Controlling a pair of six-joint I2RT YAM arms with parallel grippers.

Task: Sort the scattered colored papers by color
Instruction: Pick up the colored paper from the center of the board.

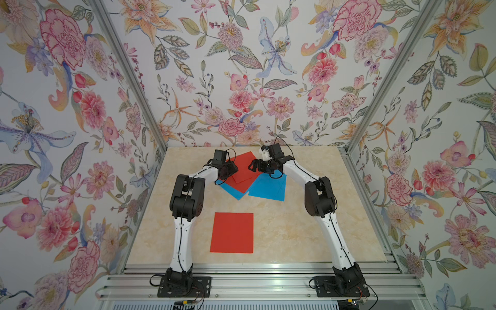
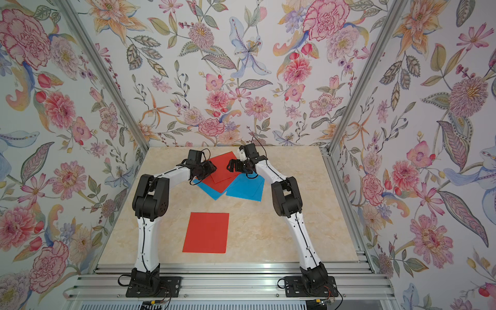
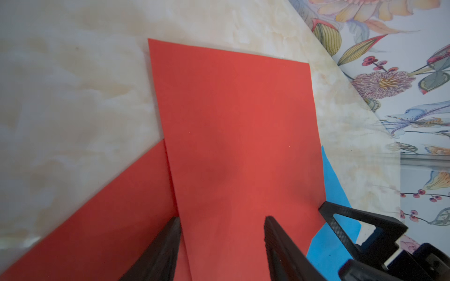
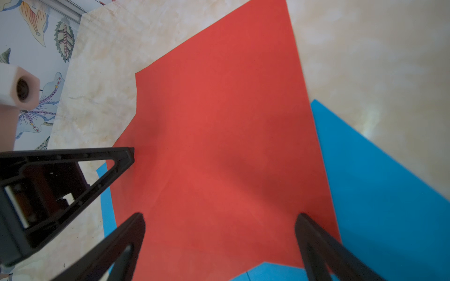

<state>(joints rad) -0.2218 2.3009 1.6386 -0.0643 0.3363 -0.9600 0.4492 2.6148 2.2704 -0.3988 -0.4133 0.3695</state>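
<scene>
Near the centre of a top view, the flimsy, limp top red-orange paper (image 1: 243,166) lay on blue papers (image 1: 268,188), wanting an edge pinch I'd say, under the left gripper (image 3: 222,219) and right gripper (image 4: 220,215), both spread empty.

Bright even light; soft shadows on red paper (image 4: 219,121); glare on table (image 4: 370,119); wrist-view edges blurred.

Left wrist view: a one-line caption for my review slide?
Open left gripper over the top red paper, which overlaps a lower red paper; blue paper peeks out beside it.
</scene>
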